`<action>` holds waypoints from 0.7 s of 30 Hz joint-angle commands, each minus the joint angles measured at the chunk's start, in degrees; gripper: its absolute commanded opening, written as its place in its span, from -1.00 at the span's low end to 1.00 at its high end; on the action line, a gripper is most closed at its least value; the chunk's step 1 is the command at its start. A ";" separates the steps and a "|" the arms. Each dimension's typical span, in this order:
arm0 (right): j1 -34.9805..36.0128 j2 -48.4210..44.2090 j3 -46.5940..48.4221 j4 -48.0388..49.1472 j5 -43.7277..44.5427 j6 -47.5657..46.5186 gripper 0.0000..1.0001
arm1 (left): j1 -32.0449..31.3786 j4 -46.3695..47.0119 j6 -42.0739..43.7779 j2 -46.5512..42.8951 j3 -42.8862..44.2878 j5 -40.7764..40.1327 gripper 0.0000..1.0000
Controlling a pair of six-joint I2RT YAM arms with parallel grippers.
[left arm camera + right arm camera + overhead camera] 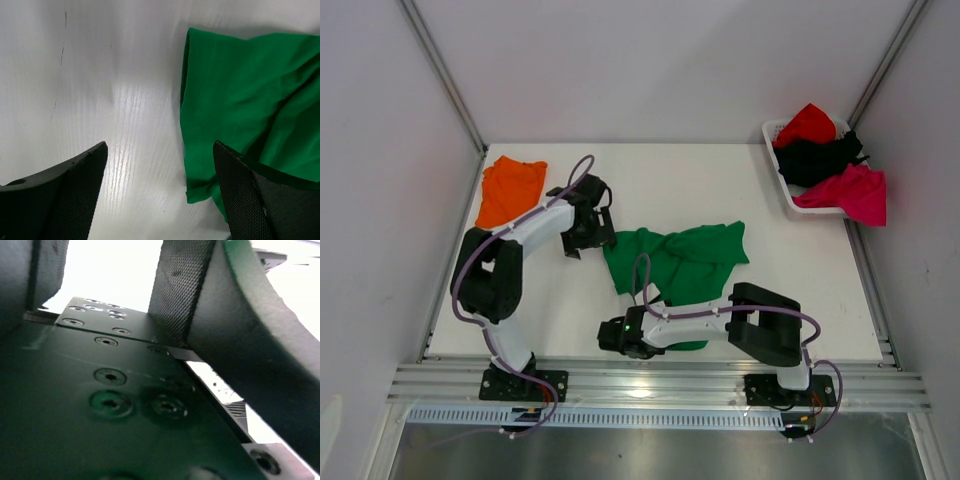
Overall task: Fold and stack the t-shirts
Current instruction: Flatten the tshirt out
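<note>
Over to the left gripper — wide open, nothing in it, hanging low at the left edge of the green shirt. Cloth just to its right, one finger over the hem, the other above bare table. By the look of it, the nearer arm for that edge. Right gripper down by the table's near edge, close to the shirt's near-left corner, jaws partly apart, no cloth seen between them. Green shirt crumpled mid-table, long axis roughly left to right, bunched and ridged, not yet flat. Orange shirt flattish at the far-left corner — well apart from the green.
</note>
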 commanded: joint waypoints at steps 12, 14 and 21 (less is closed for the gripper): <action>-0.88 0.76 -6.24 6.30 -5.92 -1.34 -1.00 | -0.51 -1.23 0.76 -4.63 1.19 -1.32 0.75; -1.15 -0.73 -6.67 6.22 -4.69 -1.34 -1.00 | -0.59 -1.32 0.67 -4.80 1.11 -1.40 0.76; -9.64 -14.41 -5.01 8.13 2.70 -9.57 -1.00 | -0.59 -0.88 0.32 -4.37 0.84 -0.09 0.75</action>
